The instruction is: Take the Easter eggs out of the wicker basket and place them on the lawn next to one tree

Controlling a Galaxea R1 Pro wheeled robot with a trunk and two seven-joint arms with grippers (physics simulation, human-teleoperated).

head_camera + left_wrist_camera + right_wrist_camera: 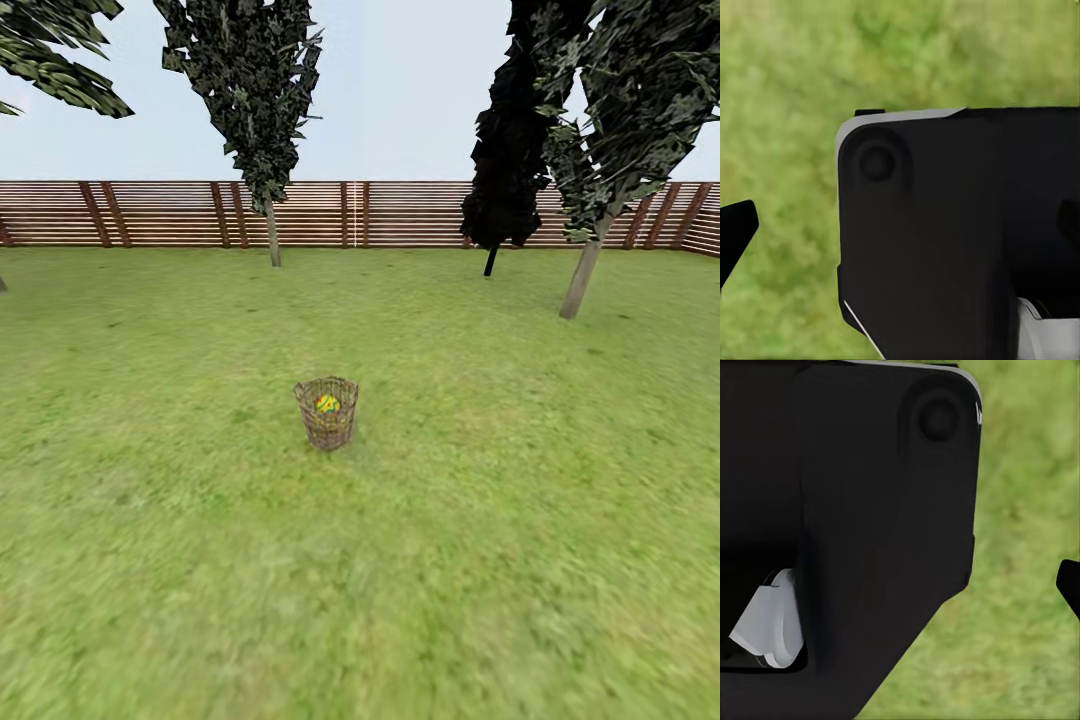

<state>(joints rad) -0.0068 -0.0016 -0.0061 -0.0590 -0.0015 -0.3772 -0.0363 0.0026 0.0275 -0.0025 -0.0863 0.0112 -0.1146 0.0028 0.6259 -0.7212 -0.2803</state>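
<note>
Out on the lawn (pixel 150 520), roughly midway across the grass, the wicker basket (pixel 327 413) stood upright with the Easter eggs (pixel 328 403) inside, a yellow patch with red and blue showing through its rim; I could not count them. Beyond it, nearer the slatted fence (pixel 300 213), a pale-trunked tree (pixel 581 275) leaned at the right and another tree (pixel 272 232) stood to the left. Both wrist views were largely blocked by dark robot housing over blurred grass, so I could not tell whether either gripper was open or closed.

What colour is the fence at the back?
Reddish-brown horizontal slats, clearest in the head view.
</note>
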